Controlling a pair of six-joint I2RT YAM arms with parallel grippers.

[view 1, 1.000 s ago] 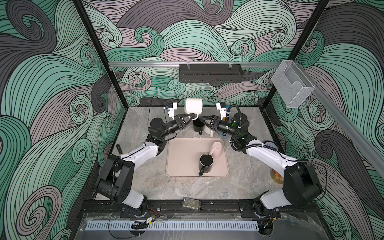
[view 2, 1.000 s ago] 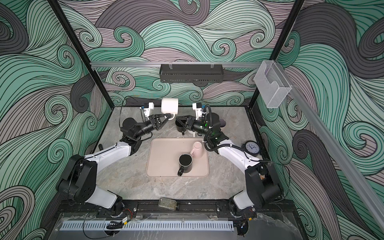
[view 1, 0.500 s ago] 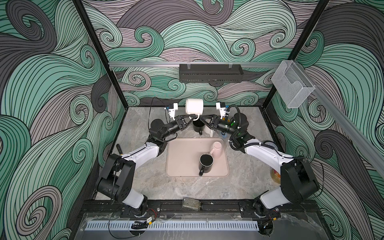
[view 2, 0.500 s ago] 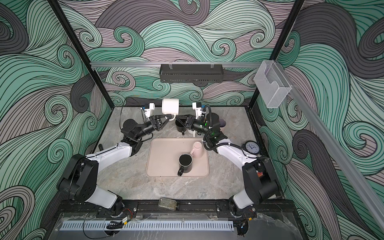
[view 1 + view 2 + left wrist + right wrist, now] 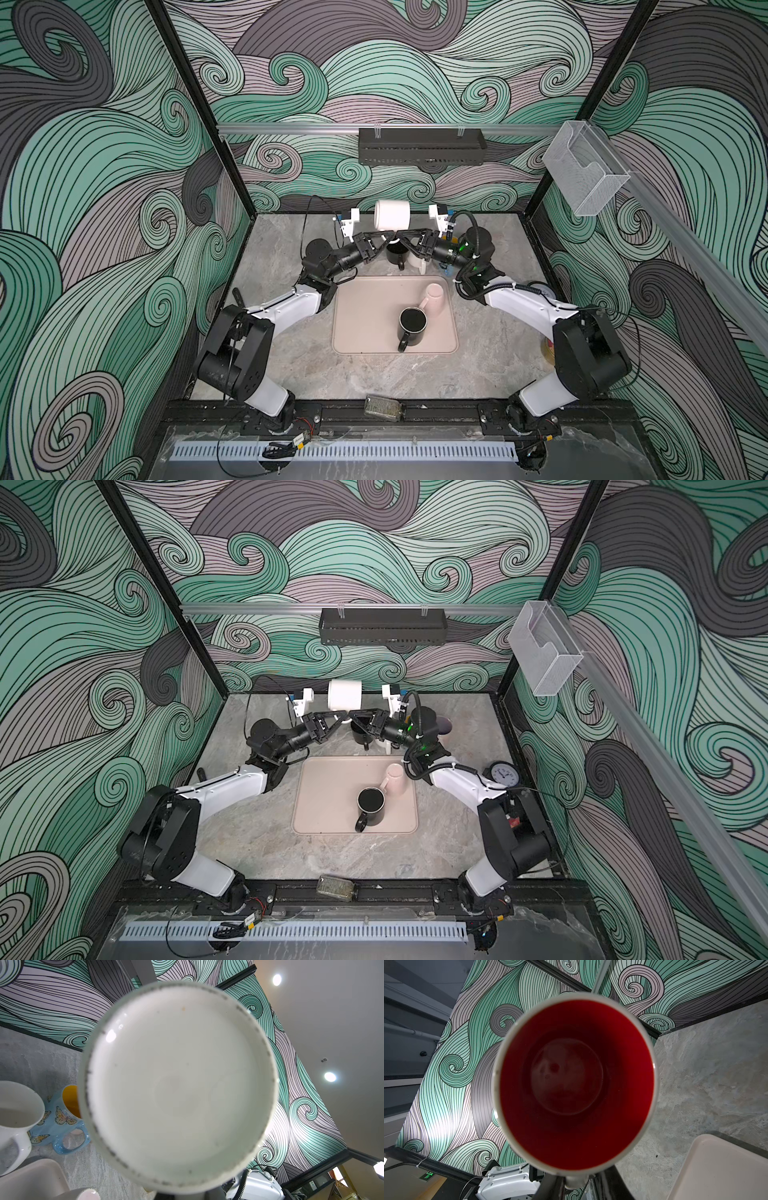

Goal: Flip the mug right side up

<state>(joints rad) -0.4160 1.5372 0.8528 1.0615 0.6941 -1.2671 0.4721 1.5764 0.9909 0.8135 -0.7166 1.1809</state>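
Note:
A white mug (image 5: 391,214) (image 5: 345,694) with a red inside hangs on its side in the air over the back of the table. My two grippers meet under it at its handle. The left wrist view is filled by the mug's white base (image 5: 178,1076). My left gripper (image 5: 388,237) (image 5: 185,1196) is shut on the handle from that end. In the right wrist view the mug's red mouth (image 5: 577,1084) faces me. My right gripper (image 5: 401,237) (image 5: 580,1190) has its jaws astride the handle stub (image 5: 576,1182), with a thin gap on one side.
Below lies a pink tray (image 5: 365,328) with an upright black mug (image 5: 412,328) and a pink mug (image 5: 434,297). A black mug (image 5: 395,254), a white mug (image 5: 417,262) and a blue butterfly mug (image 5: 62,1118) stand under the grippers. A clock (image 5: 503,773) sits at the right.
My right gripper's jaws have drawn closer together round the handle. The mug and both arms have hardly moved.

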